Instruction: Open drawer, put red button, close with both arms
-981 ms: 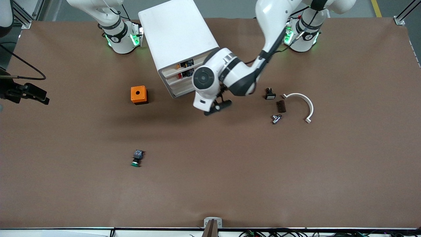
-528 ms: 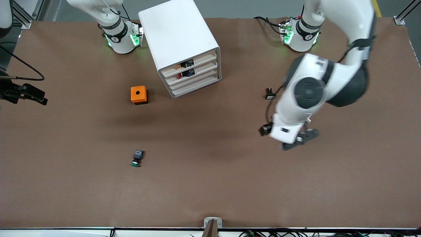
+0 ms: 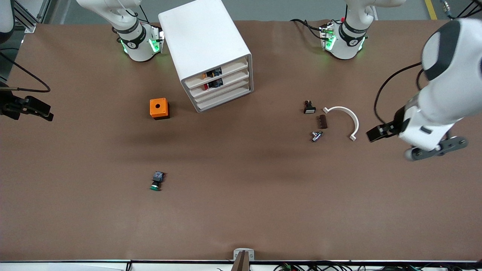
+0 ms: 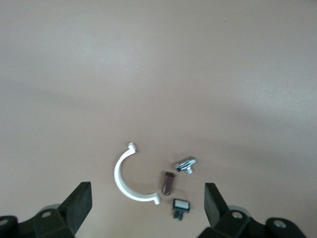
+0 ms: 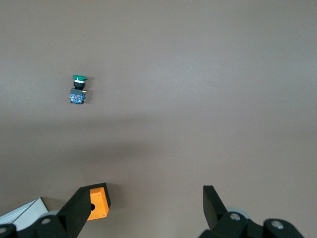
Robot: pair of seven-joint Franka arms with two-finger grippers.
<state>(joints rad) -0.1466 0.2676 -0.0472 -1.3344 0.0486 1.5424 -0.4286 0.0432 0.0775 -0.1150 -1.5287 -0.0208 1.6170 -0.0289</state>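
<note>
The white cabinet (image 3: 205, 41) stands between the arm bases, all four drawers pushed in. The second drawer (image 3: 226, 81) shows the red button (image 3: 206, 87) through its front gap. My left gripper (image 3: 436, 148) hangs over the left arm's end of the table, away from the cabinet. In the left wrist view it (image 4: 148, 208) is open and empty. My right gripper (image 5: 146, 208) is at the left edge of the front view. In the right wrist view it is open and empty, high over the table by the orange box (image 5: 96, 201).
An orange box (image 3: 159, 108) sits beside the cabinet. A green-capped switch (image 3: 156, 181) lies nearer the camera. A white curved clip (image 3: 344, 118), brown block (image 3: 322, 121), metal fitting (image 3: 316, 136) and small black switch (image 3: 309, 107) lie toward the left arm's end.
My left arm has swung from the cabinet's front out to the left arm's end of the table. The drawers look the same in all frames.
</note>
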